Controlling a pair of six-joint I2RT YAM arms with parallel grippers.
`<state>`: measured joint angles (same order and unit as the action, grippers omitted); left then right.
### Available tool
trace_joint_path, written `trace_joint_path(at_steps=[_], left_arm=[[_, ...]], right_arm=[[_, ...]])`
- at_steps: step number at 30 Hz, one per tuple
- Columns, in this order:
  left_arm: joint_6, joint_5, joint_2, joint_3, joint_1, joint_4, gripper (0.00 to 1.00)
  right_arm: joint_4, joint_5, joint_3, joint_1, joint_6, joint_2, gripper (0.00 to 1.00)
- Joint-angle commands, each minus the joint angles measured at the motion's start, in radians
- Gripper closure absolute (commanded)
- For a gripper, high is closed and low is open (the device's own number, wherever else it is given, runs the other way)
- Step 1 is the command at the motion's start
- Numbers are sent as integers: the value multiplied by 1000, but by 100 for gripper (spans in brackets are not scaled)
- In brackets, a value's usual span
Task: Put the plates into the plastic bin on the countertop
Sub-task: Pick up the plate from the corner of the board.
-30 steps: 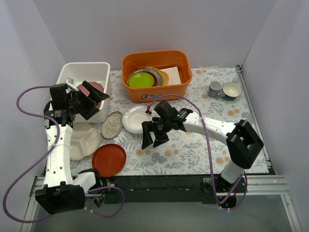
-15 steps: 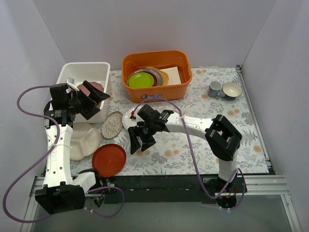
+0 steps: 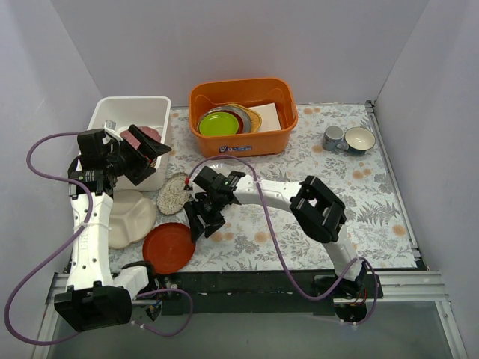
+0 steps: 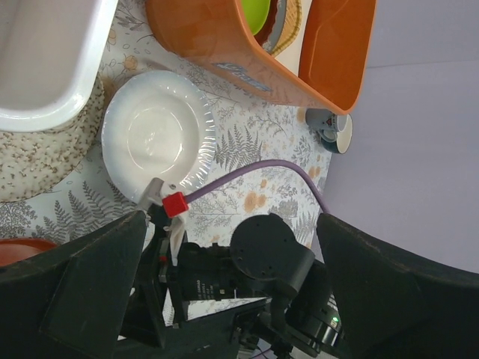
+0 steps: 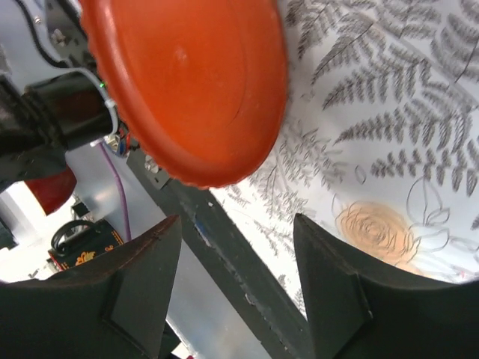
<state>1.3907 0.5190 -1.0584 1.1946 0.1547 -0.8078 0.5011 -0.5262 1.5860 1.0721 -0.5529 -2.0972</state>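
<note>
right arm: it's been swinging left across the countertop [image 3: 299, 224] over the last second, from mid-table to the left part.
right gripper [image 3: 200, 221]: now hanging just beside the red-orange plate [image 3: 168, 248]. fingers are spread wide in the wrist view, nothing between them, and the plate's rim is sitting just past the tips.
left gripper [image 3: 141, 155]: not budging, still hovering at the front edge of the plastic bin [image 3: 131, 99]. fingers are splayed apart with nothing in them.
plates still out: the red-orange one, the speckled oval plate [image 3: 172, 196], the cream divided plate [image 3: 127, 217] and the plain white plate [image 4: 157, 138] are all lying on the countertop where they were. the right arm is now covering most of the white one from above.
bin: something reddish is showing inside, can't tell what.
writing: the orange tub [image 3: 239, 142] is wearing a label [image 4: 239, 75] with blue print, way too small to read.
</note>
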Motion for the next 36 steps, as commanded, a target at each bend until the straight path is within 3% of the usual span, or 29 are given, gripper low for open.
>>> trace_joint_path(at_steps=[1, 17, 20, 25, 31, 36], left_arm=[[4, 44, 34, 13, -3, 10, 2], [5, 67, 41, 7, -3, 28, 2], [8, 70, 44, 2, -3, 32, 2], [16, 84, 46, -7, -4, 41, 2], [19, 90, 51, -13, -3, 42, 2], [22, 92, 60, -21, -3, 48, 2]], right_arm=[[62, -8, 115, 3, 33, -78, 32], [143, 55, 285, 20, 51, -257, 51], [241, 98, 365, 28, 77, -313, 53], [275, 130, 381, 34, 80, -340, 67], [327, 209, 378, 34, 111, -337, 98], [312, 230, 310, 34, 134, -273, 99]])
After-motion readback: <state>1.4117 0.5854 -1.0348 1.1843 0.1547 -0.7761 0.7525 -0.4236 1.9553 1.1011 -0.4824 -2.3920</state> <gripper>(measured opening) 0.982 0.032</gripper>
